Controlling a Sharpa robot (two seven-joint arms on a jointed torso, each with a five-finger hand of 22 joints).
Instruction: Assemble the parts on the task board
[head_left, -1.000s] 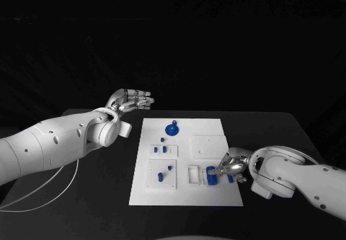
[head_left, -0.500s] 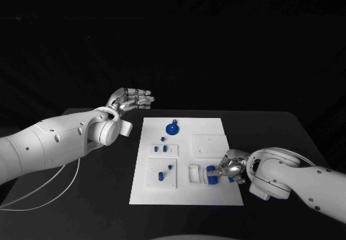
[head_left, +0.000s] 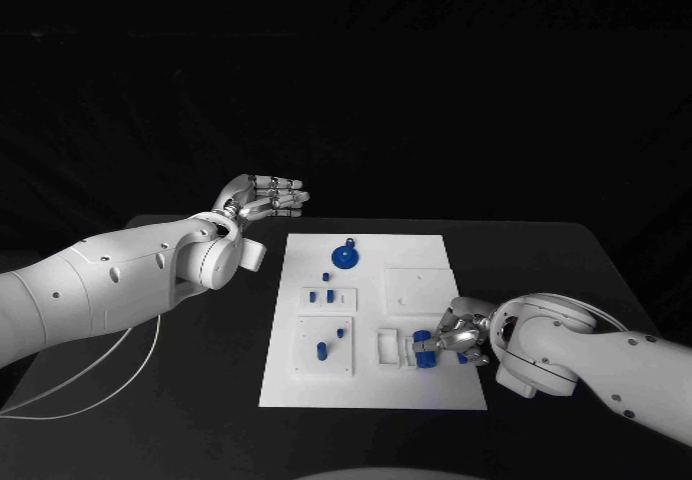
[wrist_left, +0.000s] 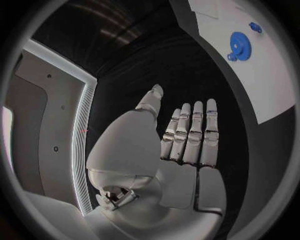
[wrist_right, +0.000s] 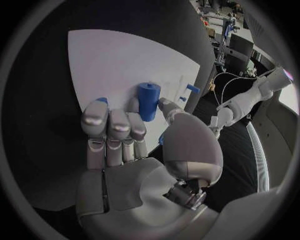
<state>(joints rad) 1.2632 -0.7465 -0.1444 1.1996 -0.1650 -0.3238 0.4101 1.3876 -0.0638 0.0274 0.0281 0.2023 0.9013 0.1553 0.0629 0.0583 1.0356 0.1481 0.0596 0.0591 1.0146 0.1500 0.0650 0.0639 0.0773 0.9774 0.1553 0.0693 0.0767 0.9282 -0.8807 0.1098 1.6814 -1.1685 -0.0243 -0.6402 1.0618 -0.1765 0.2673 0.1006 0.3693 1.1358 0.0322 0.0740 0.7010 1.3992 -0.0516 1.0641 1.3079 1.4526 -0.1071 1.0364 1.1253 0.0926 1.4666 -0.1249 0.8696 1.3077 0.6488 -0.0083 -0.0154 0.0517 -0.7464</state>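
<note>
One smooth blue cylinder (wrist_right: 148, 100) in right robot hand (wrist_right: 134, 132); left robot hand (wrist_left: 187, 140) flat, empty.

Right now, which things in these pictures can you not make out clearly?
- Head view: the right hand covers the blue cylinder, so whether it sits in the task board is hidden.
- Head view: small blue parts are too small to tell their shape.
- Left wrist view: the circle's rim cuts off the board beyond the blue gear.
</note>
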